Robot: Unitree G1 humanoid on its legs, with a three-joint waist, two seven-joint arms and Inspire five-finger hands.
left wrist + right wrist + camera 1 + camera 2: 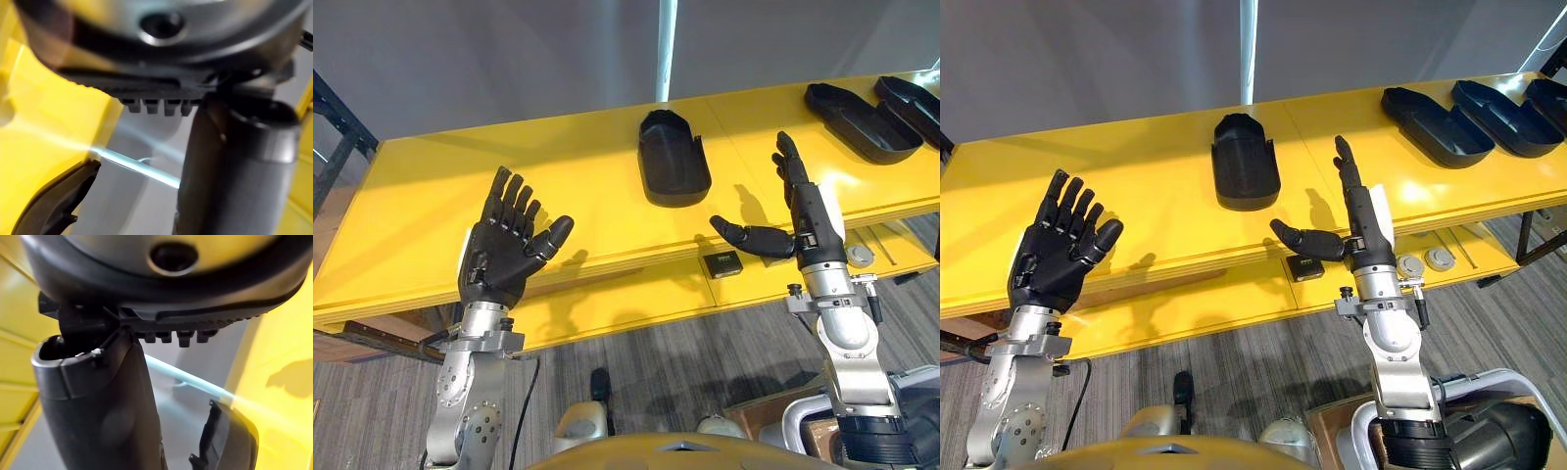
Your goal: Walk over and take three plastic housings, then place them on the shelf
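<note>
A black plastic housing (pixel 673 157) lies on the yellow table (pixel 568 186), midway between my hands and a bit farther back. Three more black housings (pixel 860 121) lie side by side at the table's far right end. My left hand (pixel 504 245) is raised over the table's near edge, palm inward, fingers straight and spread, empty. My right hand (pixel 793 220) stands edge-on near the front edge, fingers straight, thumb out to the left, holding nothing. The middle housing (pixel 225 440) also appears past my right thumb (pixel 107 411), and the same housing (pixel 54 205) shows in the left wrist view.
A small black box (pixel 721 263) and round metal parts (pixel 1425 261) sit on the lower yellow shelf (pixel 636 294) under the tabletop. A dark rack frame (pixel 337 127) stands at the far left. Grey floor lies in front, a grey wall behind.
</note>
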